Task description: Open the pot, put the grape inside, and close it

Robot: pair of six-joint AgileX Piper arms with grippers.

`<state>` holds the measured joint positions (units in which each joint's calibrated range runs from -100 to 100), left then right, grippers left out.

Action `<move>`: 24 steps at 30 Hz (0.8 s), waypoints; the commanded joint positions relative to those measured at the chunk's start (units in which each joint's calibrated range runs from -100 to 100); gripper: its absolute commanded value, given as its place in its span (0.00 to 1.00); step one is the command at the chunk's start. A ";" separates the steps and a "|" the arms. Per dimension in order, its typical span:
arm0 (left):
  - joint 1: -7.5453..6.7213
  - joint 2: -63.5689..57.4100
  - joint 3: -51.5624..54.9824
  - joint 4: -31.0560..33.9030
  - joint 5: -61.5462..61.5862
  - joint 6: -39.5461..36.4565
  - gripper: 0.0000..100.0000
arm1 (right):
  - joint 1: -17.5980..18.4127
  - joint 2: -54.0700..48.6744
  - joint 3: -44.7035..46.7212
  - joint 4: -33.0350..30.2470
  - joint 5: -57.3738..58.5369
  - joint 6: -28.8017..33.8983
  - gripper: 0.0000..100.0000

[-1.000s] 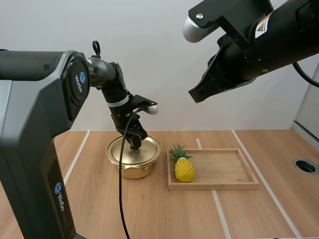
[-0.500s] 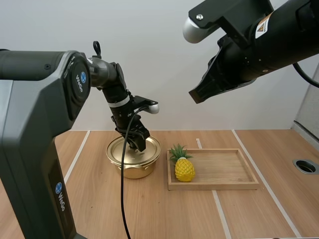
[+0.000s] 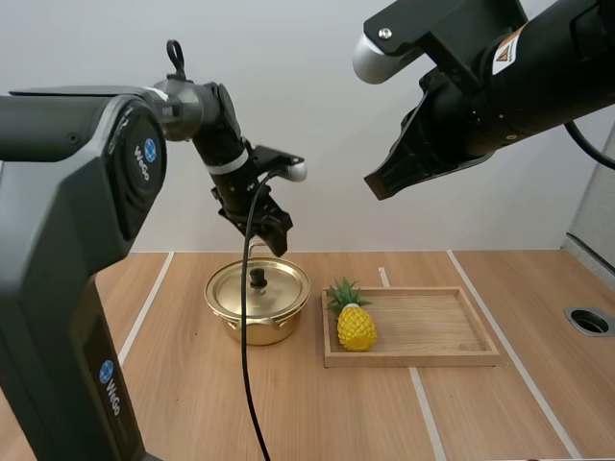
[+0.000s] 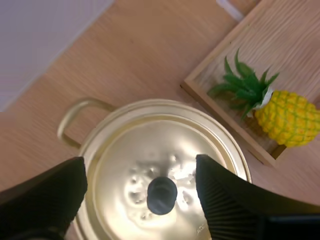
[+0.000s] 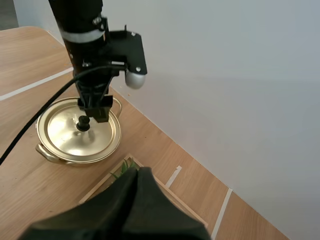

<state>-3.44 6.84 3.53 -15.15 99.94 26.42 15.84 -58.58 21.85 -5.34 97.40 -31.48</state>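
Observation:
A golden pot (image 3: pixel 258 305) stands on the table with its lid (image 4: pixel 160 155) on, the black knob (image 4: pixel 161 195) in the lid's middle. My left gripper (image 3: pixel 273 240) hangs open just above the knob, its fingers (image 4: pixel 220 192) wide apart on either side and holding nothing. A yellow toy pineapple (image 3: pixel 355 325) lies at the left end of the wooden tray (image 3: pixel 423 358), to the right of the pot. My right gripper (image 3: pixel 381 181) is high above the tray, its fingers together as one dark wedge (image 5: pixel 134 176). From there the pot (image 5: pixel 75 135) and my left gripper (image 5: pixel 93 113) show below.
White tape lines run across the wooden table. A round hole (image 3: pixel 588 320) sits in the table at the far right. The tray (image 4: pixel 220 67) is bare to the right of the pineapple (image 4: pixel 287 117).
My left gripper has let go of the lid's knob, spread its fingers and risen above the pot. The lid stays on the pot. The right arm has not moved.

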 commanded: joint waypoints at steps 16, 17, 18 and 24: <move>-0.11 -25.71 -24.68 1.13 0.06 -8.15 1.00 | -0.31 -0.56 0.22 -0.14 0.33 0.11 0.00; -0.11 -26.97 -25.60 1.13 0.06 -8.88 1.00 | -0.31 -0.56 0.22 -0.14 0.29 0.21 0.00; -0.11 -28.18 -26.25 1.13 0.06 -9.53 1.00 | -0.31 -0.56 0.22 -0.14 -0.08 0.66 0.00; -0.11 -35.04 -27.05 1.74 0.06 -12.59 1.00 | -0.31 -2.25 -1.40 -4.37 -8.63 12.10 0.00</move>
<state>-3.44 -25.98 -23.05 -13.74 100.00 15.67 15.84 -59.34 21.82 -6.91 93.30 -24.04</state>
